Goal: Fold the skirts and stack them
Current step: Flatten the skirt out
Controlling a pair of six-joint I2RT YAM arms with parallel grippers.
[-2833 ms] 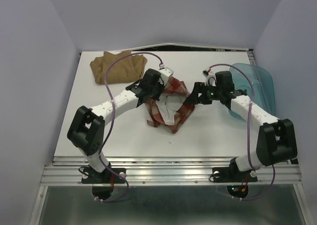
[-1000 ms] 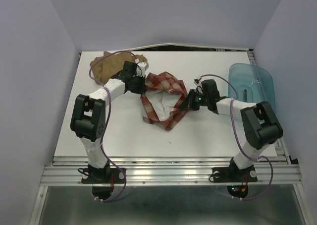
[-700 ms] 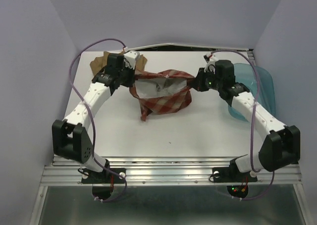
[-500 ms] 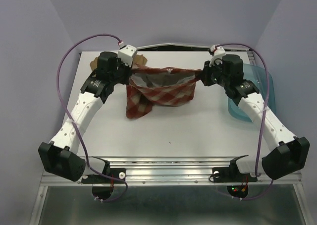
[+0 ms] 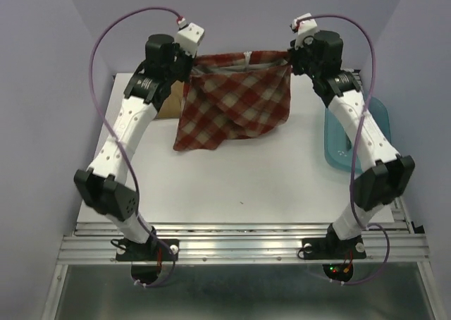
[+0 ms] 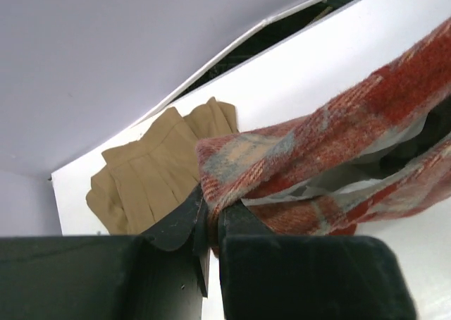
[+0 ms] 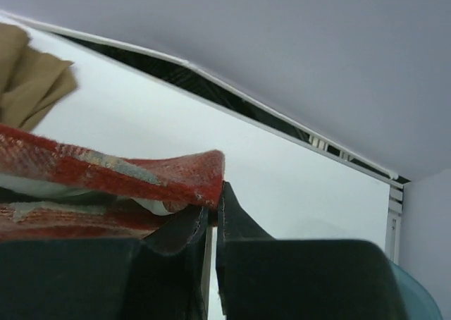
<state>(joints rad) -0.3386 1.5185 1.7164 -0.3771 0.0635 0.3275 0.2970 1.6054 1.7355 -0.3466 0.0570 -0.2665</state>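
Observation:
The red-and-cream plaid skirt [image 5: 236, 101] hangs stretched in the air above the table's back half, held by its waistband at both ends. My left gripper [image 5: 189, 60] is shut on the left waistband corner [image 6: 232, 161]. My right gripper [image 5: 290, 55] is shut on the right corner [image 7: 204, 175]. The skirt's hem dangles down toward the table, longer on its left side. The tan skirt [image 6: 151, 168] lies folded at the table's back left corner; in the top view only a strip of this tan skirt [image 5: 168, 101] shows behind the left arm.
A translucent blue tub [image 5: 352, 140] sits at the right edge of the white table [image 5: 232, 182], partly under the right arm. Both arms reach high over the table's back half. The purple walls stand close on three sides.
Both arms have risen and spread apart, lifting the plaid skirt off the table and pulling its waistband taut. The skirt went from a crumpled heap to hanging flat.

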